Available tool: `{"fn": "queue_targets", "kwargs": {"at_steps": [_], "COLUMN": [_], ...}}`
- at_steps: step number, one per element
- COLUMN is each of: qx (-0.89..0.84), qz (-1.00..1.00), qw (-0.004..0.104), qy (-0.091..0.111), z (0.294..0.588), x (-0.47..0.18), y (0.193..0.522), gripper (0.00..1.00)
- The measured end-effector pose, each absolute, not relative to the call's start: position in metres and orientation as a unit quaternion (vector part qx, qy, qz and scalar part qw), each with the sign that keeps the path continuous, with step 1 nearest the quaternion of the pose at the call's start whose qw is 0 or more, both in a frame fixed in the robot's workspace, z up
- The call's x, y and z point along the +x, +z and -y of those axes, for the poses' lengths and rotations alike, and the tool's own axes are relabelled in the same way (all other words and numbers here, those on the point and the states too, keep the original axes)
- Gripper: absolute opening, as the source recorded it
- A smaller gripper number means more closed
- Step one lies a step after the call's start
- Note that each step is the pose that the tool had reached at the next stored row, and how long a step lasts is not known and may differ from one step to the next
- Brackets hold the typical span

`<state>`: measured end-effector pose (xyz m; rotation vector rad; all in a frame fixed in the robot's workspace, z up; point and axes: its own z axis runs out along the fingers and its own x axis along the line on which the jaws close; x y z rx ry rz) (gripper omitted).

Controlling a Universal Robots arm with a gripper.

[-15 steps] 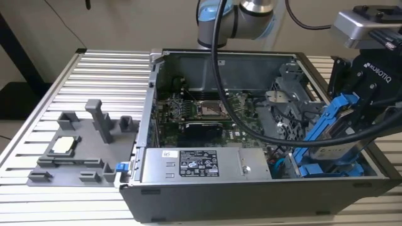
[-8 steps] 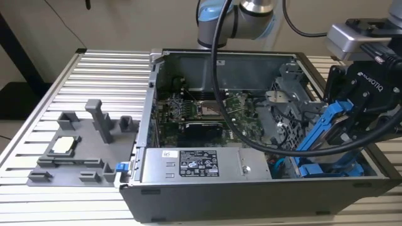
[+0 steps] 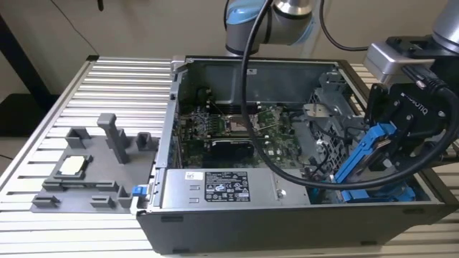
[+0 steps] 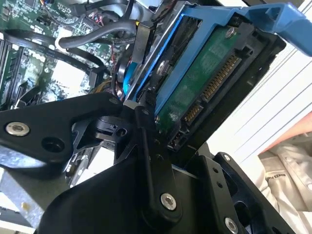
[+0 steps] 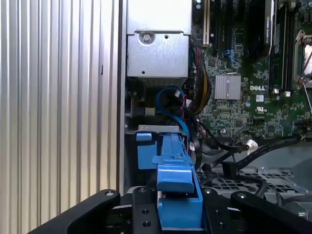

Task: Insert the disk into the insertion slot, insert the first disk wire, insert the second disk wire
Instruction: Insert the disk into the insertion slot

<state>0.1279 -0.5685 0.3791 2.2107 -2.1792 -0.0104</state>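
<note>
Ribbed aluminium makes up the counter (image 3: pixel 107 80), and on it lies the open computer case (image 3: pixel 287 226) with the silver power-supply box (image 3: pixel 222 188) along its near wall. The grey perforated drive cage (image 5: pixel 243 184) sits at the corner on the exterior view's right; I cannot pick out its insertion slot behind the carrier. Above that corner the hand (image 3: pixel 393 153) pinches the disk (image 3: pixel 366 156) by its blue frame. The disk hangs steeply tilted, with its lower end near a second blue carrier (image 5: pixel 146 151) and not seated in any bay. In the second wrist view its green circuit board (image 4: pixel 204 83) and connector face the camera.

To do this step well, I judge the tilt should be taken out first so the frame's edges meet the bay squarely. The push should then be slow and straight. The loose black wires (image 5: pixel 214 141) close by could snag or get trapped underneath.
</note>
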Motion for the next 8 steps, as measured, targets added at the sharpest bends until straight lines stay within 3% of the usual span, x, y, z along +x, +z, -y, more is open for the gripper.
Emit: {"fn": "queue_targets", "kwargs": {"at_steps": [8], "qx": [0.712], "qz": [0.702], "qw": [0.015], "qy": [-0.007], "z": [0.5675], "x": [0.1279], "y": [0.3762], "gripper": [0.33]}}
